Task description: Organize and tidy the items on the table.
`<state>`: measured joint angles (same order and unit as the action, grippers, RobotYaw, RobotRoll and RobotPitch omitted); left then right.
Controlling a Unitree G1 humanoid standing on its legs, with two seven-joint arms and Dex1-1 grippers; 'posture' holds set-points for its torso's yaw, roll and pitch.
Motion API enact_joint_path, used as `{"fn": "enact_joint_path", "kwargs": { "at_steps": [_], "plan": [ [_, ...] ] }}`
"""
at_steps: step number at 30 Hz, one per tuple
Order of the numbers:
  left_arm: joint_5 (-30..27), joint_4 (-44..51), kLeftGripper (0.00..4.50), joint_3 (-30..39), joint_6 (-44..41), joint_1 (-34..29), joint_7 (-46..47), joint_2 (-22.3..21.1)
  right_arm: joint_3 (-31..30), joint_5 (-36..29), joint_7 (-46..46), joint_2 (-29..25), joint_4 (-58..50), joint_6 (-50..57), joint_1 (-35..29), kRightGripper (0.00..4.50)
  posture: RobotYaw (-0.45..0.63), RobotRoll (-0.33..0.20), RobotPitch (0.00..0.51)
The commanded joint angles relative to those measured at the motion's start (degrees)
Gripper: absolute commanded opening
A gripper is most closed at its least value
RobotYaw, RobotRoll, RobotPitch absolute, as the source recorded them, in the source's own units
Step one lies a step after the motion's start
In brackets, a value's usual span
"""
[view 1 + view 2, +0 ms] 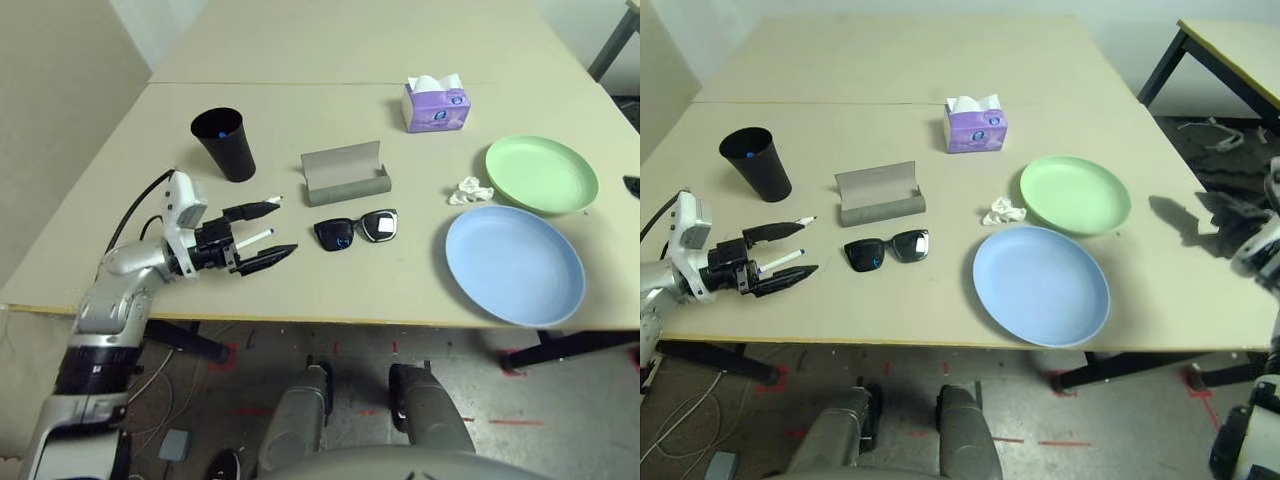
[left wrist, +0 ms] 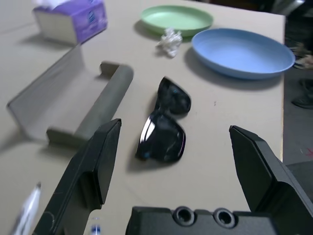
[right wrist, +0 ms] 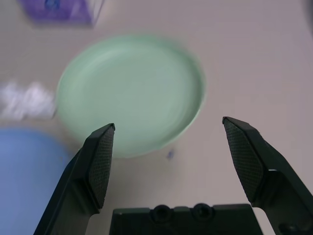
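Jaws on both grippers stand wide apart, holding nothing. Left gripper [image 1: 268, 229] hovers near a marker [image 1: 253, 238] on the table [image 1: 330, 90], aimed toward the sunglasses [image 2: 164, 129] just ahead. Right gripper [image 3: 168, 147] hovers facing the green plate [image 3: 132, 93].

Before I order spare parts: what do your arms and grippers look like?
The left arm is silver metal with black joint bands, a white wrist module and a black cable looping behind it. The left gripper and right gripper each have two black, wedge-shaped fingers on a black base with two small screw holes; the inner faces look finely textured.
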<state>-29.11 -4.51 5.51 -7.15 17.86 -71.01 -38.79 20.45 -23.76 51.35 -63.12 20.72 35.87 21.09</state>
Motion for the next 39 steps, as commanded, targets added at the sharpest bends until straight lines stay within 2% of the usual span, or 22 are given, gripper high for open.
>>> {"fn": "enact_joint_path", "kwargs": {
  "at_steps": [1,5,10,25,31,35,37,39],
  "plan": [
    [0.68,-1.42,4.48,-1.20,1.73,0.24,-2.52,0.41,-4.67,0.40,3.79,-4.02,-6.59,8.27,-4.56,4.50,-0.20,0.000,0.169],
    [0.70,-1.78,4.48,-1.93,2.58,0.38,-4.49,0.70,-8.33,2.33,5.97,-7.71,-9.07,12.21,-8.61,4.50,-0.20,0.000,0.174],
    [1.11,-2.73,4.48,-1.67,4.19,0.48,-4.18,1.50,-10.12,2.66,6.60,-8.51,-10.42,16.25,-8.87,4.50,-0.20,0.000,0.177],
    [1.98,-0.90,4.48,-0.89,6.10,-1.95,-1.46,1.50,-20.18,3.09,10.54,-5.97,-9.18,21.69,-2.56,4.50,-0.14,0.000,0.182],
    [1.91,0.45,4.48,-0.42,6.16,-3.37,-0.22,1.10,-22.31,3.30,10.49,-4.46,-8.89,23.01,-0.17,4.50,-0.12,0.000,0.184],
    [1.91,0.80,4.50,-0.26,6.38,-3.88,0.15,0.84,-22.77,3.25,10.84,-4.41,-8.96,23.88,0.38,3.26,-0.12,0.000,0.187],
    [1.88,0.86,4.50,-0.31,6.44,-3.92,0.32,0.84,-22.66,3.14,11.01,-4.51,-9.14,24.39,0.30,2.35,-0.12,0.000,0.187],
    [1.96,0.75,4.50,-0.45,6.53,-3.77,0.47,0.92,-22.42,3.02,10.96,-4.59,-9.40,24.90,0.18,1.72,-0.12,0.000,0.186]
  ]
}}
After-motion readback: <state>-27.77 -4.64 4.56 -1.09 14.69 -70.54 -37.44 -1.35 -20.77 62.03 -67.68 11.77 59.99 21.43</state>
